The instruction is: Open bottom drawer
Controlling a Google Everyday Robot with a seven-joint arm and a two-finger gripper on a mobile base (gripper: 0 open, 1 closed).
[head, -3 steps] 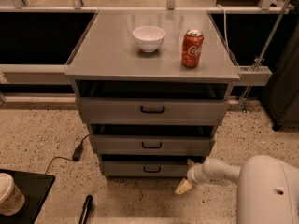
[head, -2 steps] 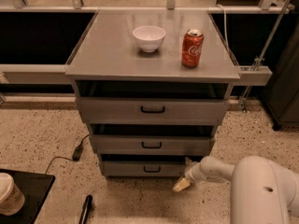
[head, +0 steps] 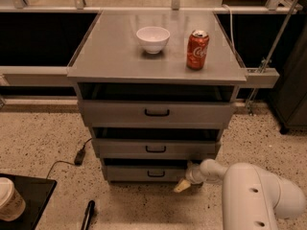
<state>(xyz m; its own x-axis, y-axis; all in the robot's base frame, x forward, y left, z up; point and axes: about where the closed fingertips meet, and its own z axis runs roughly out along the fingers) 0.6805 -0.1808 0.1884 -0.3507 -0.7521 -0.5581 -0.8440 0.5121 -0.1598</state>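
Note:
The bottom drawer (head: 139,173) is the lowest and narrowest of three grey drawers in a grey metal cabinet. It has a flat front and a small black bar handle (head: 156,174). My gripper (head: 183,184) is low at the drawer's right end, right of the handle, with its cream tip pointing down and left towards the floor. My white arm (head: 254,190) comes in from the lower right.
A white bowl (head: 153,39) and a red soda can (head: 197,50) stand on the cabinet top (head: 115,56). A black cable and plug (head: 79,155) lie on the speckled floor at left. A paper cup (head: 9,201) sits on a black tray at bottom left.
My gripper and arm have shifted a little to the left, closer to the bottom drawer's right end. The drawers have not moved.

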